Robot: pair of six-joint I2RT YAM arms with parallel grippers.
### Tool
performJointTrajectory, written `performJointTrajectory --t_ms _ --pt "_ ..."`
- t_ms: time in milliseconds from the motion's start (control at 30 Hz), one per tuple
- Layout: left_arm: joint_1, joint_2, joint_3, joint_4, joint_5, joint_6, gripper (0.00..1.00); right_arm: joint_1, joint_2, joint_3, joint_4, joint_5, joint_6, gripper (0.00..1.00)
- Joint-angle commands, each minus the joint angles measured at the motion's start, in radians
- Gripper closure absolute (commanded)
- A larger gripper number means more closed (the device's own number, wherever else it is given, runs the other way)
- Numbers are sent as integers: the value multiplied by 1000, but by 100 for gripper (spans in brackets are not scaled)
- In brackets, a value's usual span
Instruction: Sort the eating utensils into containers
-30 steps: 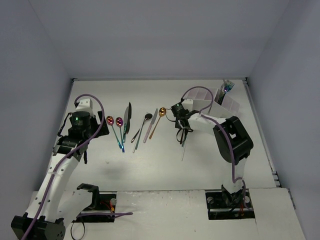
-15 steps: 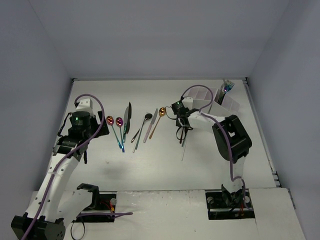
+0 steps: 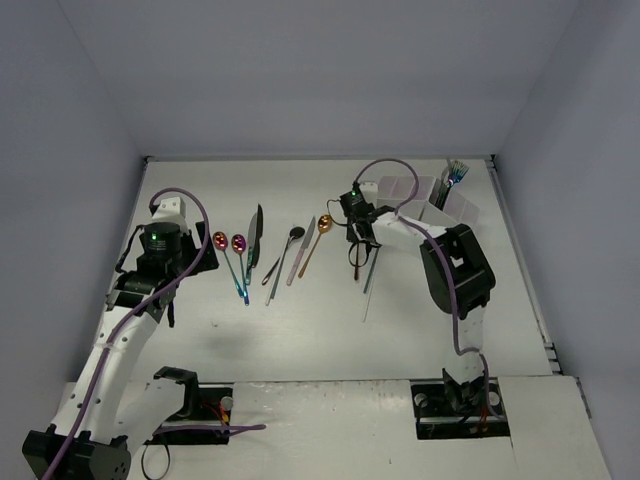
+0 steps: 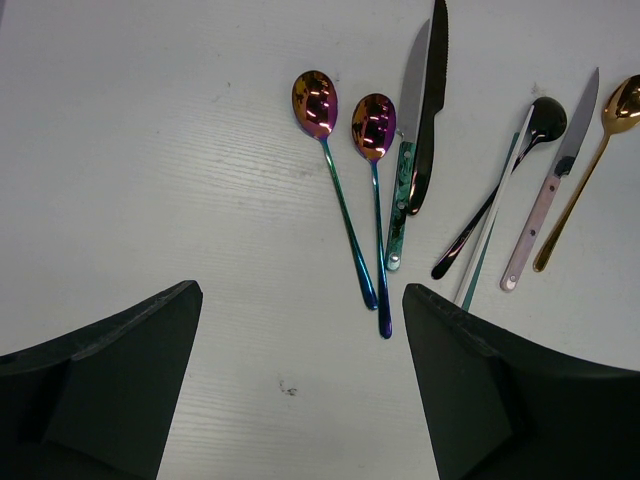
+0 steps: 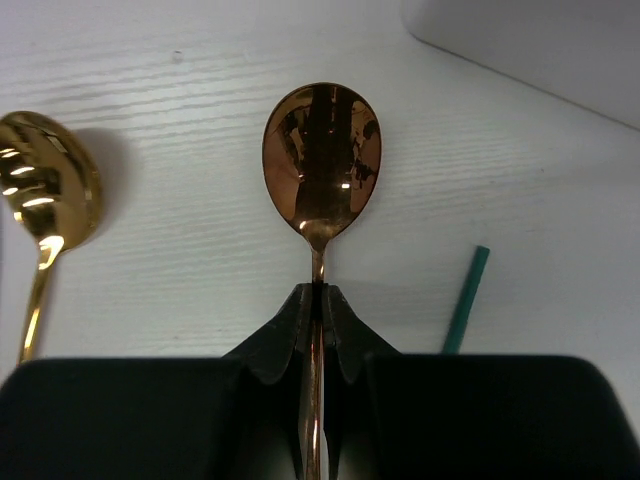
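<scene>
Eating utensils (image 4: 400, 215) are mostly lying loose in a row on the white table (image 3: 300, 330), left of the middle. There are two rainbow spoons (image 4: 315, 100) side by side, then a green-handled knife (image 4: 412, 95) with a black knife (image 4: 434, 90) right up against it. Next comes a black spoon (image 4: 545, 115) crossed by a thin stick (image 4: 485, 250), then a pink-handled knife (image 4: 540, 215) and a gold spoon (image 4: 620, 105) at the right end. The right gripper (image 5: 317, 300) is pinched tight on the handle of a copper spoon (image 5: 322, 160), just behind the bowl. I can't tell if the spoon is off the table or not. A teal stick (image 5: 465, 300) lies just to its right, with a corner of the white containers (image 3: 420, 195) beyond it. Rainbow forks (image 3: 455, 172) already stand in the row toward its right end, but I can't make out which compartment. The left gripper (image 4: 300, 330) hangs over bare table by the rainbow spoons' handle ends, fingers spread wide.
</scene>
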Motion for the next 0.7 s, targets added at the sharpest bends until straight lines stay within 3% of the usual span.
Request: performJointTrajectory --t_ms 0,200,433,667 --pt "7 2 10 26 0 4 21 15 -158 120 4 -3 -83 100" --pt "7 -1 9 26 -1 4 21 -12 -300 187 47 178 -232 100" --pt "7 -5 9 26 -1 1 21 -205 -430 88 407 193 -343 100" --pt "7 -5 9 27 3 -1 21 -302 -400 10 721 173 -444 100"
